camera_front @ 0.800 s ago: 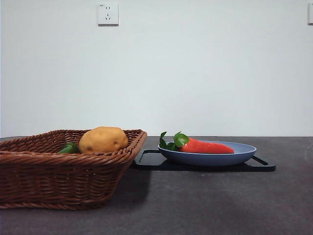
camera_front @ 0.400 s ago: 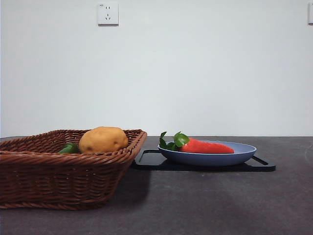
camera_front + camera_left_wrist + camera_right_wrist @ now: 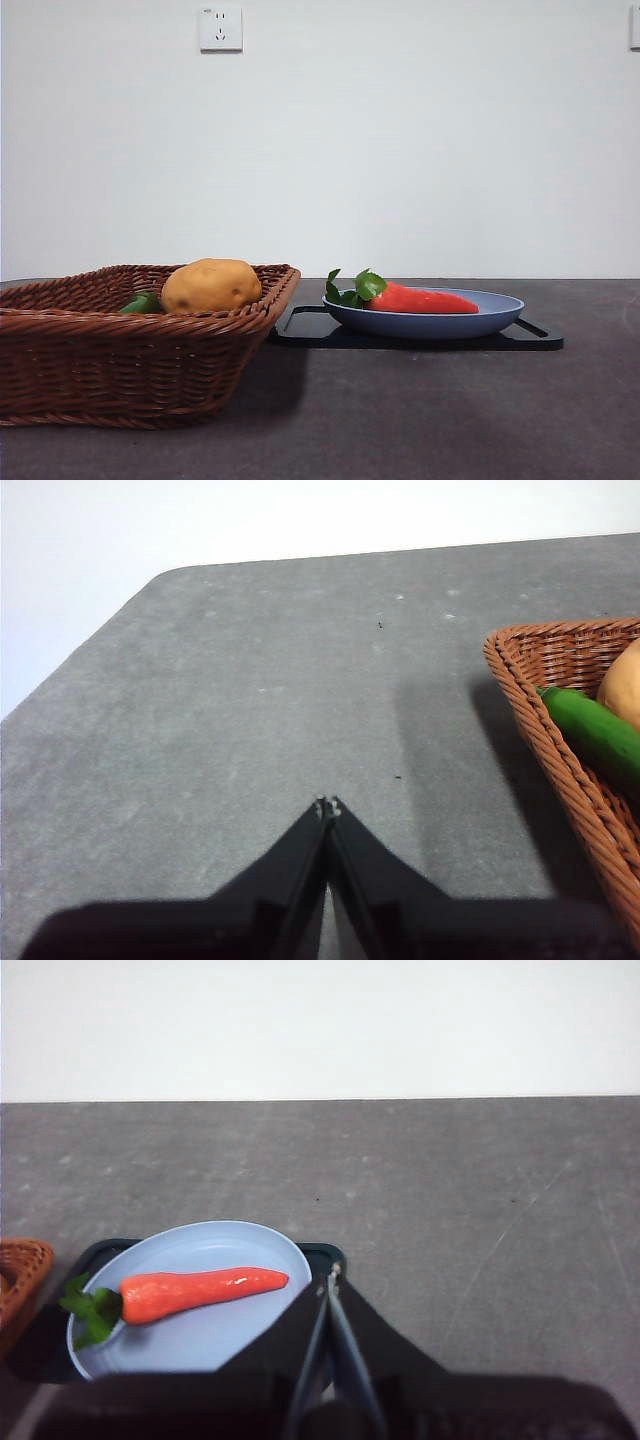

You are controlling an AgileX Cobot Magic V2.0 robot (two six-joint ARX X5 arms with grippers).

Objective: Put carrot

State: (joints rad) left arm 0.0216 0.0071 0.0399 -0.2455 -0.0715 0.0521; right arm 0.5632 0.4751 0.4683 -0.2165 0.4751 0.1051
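1. Both pairs of jaws are pressed together and hold nothing: the left gripper (image 3: 328, 802) has its tips meeting over bare grey table (image 3: 240, 710), and the right gripper (image 3: 332, 1278) has its tips meeting just beside the plate's rim.
2. At the lower left of the front view sits a brown wicker basket (image 3: 120, 365), filling that corner.
3. Inside the basket a tan-yellow potato (image 3: 211, 285) rises above the rim, with a green vegetable (image 3: 143, 303) just beside it on its left; the left wrist view shows that green piece (image 3: 592, 730) lying against the basket wall (image 3: 540, 730).
4. Right of the basket, near the centre of the front view, a black tray (image 3: 300, 328) lies flat on the table, its left edge close to the basket.
5. A blue plate (image 3: 430, 322) rests on the tray.
6. The carrot (image 3: 420, 299) lies flat in the plate, green leaves toward the basket and tapered tip pointing right; in the right wrist view the carrot (image 3: 200, 1293) sits at lower left.
7. A white wall socket (image 3: 221, 28) is at the upper left.
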